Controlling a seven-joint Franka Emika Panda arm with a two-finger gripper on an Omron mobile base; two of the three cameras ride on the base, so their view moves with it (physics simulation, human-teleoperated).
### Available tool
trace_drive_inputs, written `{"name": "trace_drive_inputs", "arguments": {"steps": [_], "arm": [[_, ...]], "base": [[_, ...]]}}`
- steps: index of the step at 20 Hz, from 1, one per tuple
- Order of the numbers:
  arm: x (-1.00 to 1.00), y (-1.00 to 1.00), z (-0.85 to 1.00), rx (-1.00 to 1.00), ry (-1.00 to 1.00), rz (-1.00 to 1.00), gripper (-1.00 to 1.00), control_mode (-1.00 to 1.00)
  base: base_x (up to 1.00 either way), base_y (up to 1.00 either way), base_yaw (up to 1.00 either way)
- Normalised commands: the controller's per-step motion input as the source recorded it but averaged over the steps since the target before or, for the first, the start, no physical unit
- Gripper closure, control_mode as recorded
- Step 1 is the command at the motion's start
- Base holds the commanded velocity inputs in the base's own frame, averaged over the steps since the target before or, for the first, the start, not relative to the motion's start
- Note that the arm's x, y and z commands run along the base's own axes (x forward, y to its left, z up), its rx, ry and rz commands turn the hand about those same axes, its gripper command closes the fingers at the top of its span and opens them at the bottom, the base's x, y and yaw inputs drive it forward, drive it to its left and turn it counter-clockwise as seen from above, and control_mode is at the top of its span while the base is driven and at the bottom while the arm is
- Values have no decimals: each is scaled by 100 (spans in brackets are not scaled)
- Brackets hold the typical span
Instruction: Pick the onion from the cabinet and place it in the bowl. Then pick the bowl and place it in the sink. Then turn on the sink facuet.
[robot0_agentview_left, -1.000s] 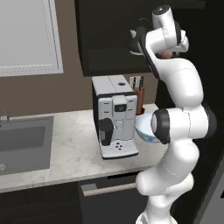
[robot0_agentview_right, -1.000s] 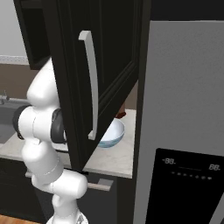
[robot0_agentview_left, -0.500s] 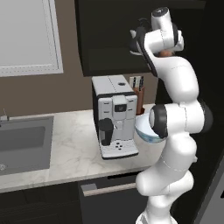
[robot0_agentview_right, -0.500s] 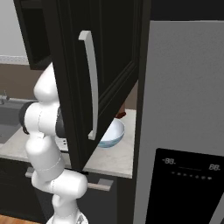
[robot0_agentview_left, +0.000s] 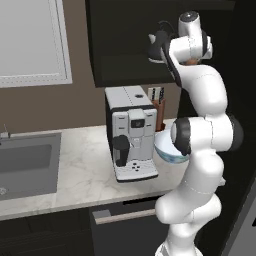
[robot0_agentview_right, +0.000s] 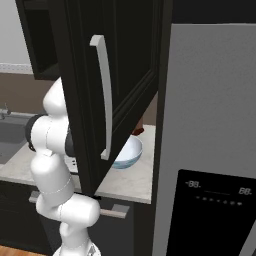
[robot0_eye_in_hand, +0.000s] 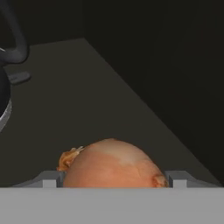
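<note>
Your jaws are spread either side of the onion (robot0_eye_in_hand: 111, 164), one grey fingertip showing at each flank of the bulb, and you cannot tell from the hand view whether the pads already press the skin or stand just off it, so treat the grip as unconfirmed. The onion sits right between them on the dark cabinet shelf (robot0_eye_in_hand: 87, 100), its papery tuft off to one side. Beyond the jaws and off to that same side, a dark kettle-like vessel (robot0_eye_in_hand: 6, 48) stands well apart; on the opposite side the cabinet wall runs close. From the left base view your gripper (robot0_agentview_left: 189, 61) is up inside the open cabinet, above the coffee machine (robot0_agentview_left: 131, 132). Far below the jaws, the bowl (robot0_agentview_right: 125, 152) waits on the counter (robot0_agentview_left: 75, 170) beside that machine, under the swung-open cabinet door (robot0_agentview_right: 107, 75). You are on the first step, taking the onion. Next, judge it this way: close firmly on the bulb, lift slightly, draw straight back out of the cabinet clear of the door, then descend to the bowl. The sink (robot0_agentview_left: 25, 162) comes later.
</note>
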Motion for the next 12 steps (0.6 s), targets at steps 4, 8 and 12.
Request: {"name": "trace_drive_inputs", "arguments": {"steps": [4,8,12], "arm": [[-8,-3,-16,0,-4,1,100,-100],[-51,0,-6,0,-3,0,100,-100],[-85,0,-8,0,-10,0,100,-100]], "base": [[0,0,0],[0,0,0],[0,0,0]]}}
